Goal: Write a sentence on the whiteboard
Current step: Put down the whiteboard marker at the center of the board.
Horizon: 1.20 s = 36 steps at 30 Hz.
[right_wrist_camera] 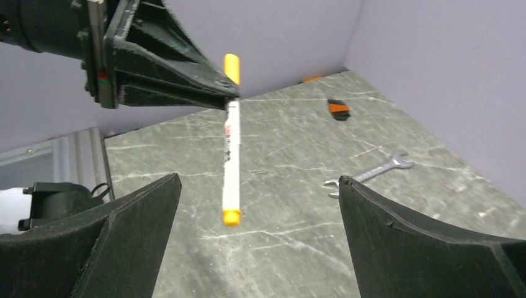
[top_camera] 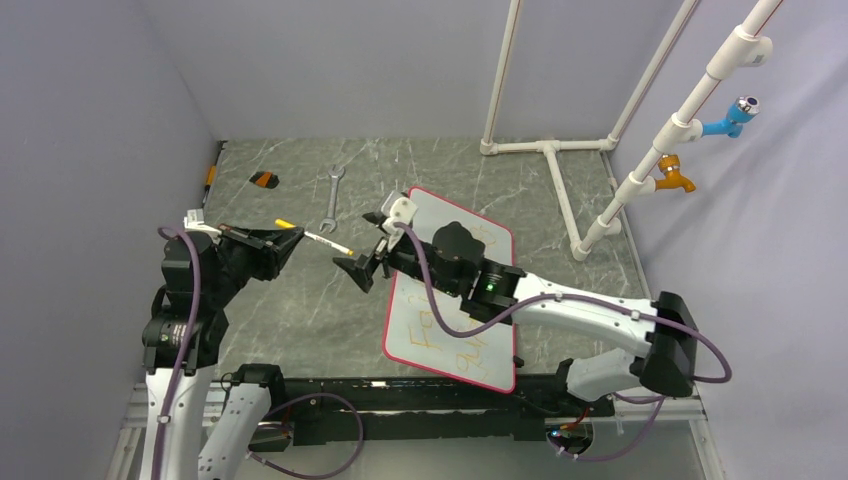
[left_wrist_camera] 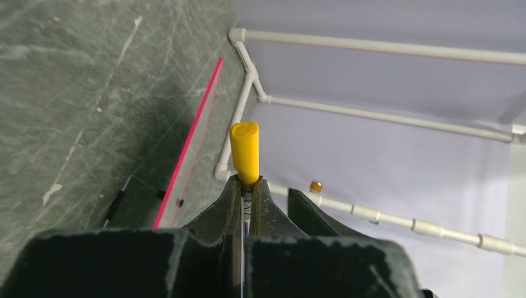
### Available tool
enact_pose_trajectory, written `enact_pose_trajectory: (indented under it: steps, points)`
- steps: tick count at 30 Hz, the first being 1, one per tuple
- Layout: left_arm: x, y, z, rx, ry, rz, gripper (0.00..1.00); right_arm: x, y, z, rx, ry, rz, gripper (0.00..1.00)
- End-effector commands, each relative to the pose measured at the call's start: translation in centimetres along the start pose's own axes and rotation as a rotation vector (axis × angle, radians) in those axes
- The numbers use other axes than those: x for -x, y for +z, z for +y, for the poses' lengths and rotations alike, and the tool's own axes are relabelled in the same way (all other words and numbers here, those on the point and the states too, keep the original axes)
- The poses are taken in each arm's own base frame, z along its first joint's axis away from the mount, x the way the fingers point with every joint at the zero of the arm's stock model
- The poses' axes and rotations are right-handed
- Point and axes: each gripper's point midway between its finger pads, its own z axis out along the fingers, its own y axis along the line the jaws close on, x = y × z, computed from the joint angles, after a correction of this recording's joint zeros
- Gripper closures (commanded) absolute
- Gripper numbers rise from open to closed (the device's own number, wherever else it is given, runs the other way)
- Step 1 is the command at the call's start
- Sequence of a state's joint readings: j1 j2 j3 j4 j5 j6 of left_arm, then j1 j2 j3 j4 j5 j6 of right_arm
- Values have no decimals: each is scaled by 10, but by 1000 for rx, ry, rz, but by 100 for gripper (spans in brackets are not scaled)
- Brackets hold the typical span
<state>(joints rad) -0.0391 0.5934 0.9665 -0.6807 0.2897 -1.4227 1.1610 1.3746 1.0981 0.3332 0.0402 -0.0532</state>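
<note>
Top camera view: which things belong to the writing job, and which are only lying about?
Job: red-rimmed white whiteboard; yellow-orange handwritten sentence; white marker with yellow cap, in the shut left end effector.
Lying about: silver metal wrench; small orange-and-black block; white plastic pipe frame.

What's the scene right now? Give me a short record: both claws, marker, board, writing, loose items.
left claw: shut on the marker, gripping it near one end
right claw: open wide, empty, facing the marker
marker: white barrel, yellow ends, held above the table
whiteboard: flat on the table, under the right arm
sentence: yellow-orange letters, partly hidden by that arm
loose items: wrench and small orange-and-black item, on the table's far side
</note>
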Motion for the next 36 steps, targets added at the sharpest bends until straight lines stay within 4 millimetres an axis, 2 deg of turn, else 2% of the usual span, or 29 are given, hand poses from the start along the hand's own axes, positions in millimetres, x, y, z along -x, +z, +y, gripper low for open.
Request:
enact_pose_trajectory:
  steps: [1, 8, 16, 23, 28, 36]
  points:
    - [18, -12, 2, 63, 84, -110, 100, 18, -27, -27, -137, -22, 12, 0]
    - [35, -9, 34, 225, 262, -166, 100, 36, -64, -49, -251, -18, 35, 0]
    - [47, 9, 104, 528, 523, -47, 100, 40, -98, -63, -328, -14, 45, 0]
    - [48, 36, 164, 667, 690, 78, 100, 36, -122, -69, -365, -8, 57, 0]
    - [33, 57, 210, 850, 765, 200, 100, 30, -136, -74, -391, -7, 83, 0]
    - [5, 99, 244, 1038, 905, 289, 100, 24, -159, -80, -431, 1, 97, 0]
